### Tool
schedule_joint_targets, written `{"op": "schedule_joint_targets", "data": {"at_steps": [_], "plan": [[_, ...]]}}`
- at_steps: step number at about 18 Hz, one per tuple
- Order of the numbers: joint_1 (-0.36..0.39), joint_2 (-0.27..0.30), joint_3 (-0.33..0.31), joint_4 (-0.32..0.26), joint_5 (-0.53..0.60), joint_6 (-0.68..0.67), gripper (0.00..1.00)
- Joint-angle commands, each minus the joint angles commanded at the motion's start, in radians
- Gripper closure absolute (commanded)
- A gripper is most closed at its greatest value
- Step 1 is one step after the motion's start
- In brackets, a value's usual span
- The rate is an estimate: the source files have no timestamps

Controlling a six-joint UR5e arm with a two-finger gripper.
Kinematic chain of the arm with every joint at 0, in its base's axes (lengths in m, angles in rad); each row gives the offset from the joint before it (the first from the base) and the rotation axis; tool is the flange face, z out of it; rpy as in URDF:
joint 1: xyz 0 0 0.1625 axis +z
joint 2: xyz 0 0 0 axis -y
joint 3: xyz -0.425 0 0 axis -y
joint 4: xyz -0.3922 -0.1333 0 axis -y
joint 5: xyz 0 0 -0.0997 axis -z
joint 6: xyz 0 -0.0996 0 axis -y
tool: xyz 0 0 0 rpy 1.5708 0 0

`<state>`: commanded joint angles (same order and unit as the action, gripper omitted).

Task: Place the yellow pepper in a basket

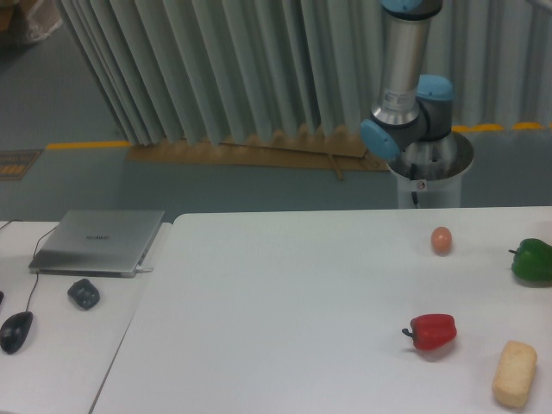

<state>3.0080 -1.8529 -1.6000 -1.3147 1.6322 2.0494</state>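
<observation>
The yellow pepper is out of view, and so is the basket. My gripper is also outside the frame; only the arm's grey upright link and blue joint (405, 103) show above the base at the back right. Whether the gripper holds anything cannot be seen.
On the white table (285, 302) lie a red pepper (431, 331), a green pepper (533, 260) at the right edge, an egg (442, 240) and a bread roll (514, 373). A laptop (99, 241), a dark lump (84, 293) and a mouse (15, 331) sit on the left table.
</observation>
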Motion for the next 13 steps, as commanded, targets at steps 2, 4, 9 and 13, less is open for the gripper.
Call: {"op": "schedule_joint_targets", "data": {"at_steps": [2, 4, 9, 13], "plan": [[0.006, -0.006, -0.002, 0.017, 0.000, 0.000, 0.37], [0.003, -0.012, -0.002, 0.017, 0.000, -0.002, 0.36], [-0.001, -0.028, -0.014, 0.055, 0.000, -0.014, 0.07], [0.002, -0.032, -0.012, 0.061, -0.002, -0.014, 0.04]]}}
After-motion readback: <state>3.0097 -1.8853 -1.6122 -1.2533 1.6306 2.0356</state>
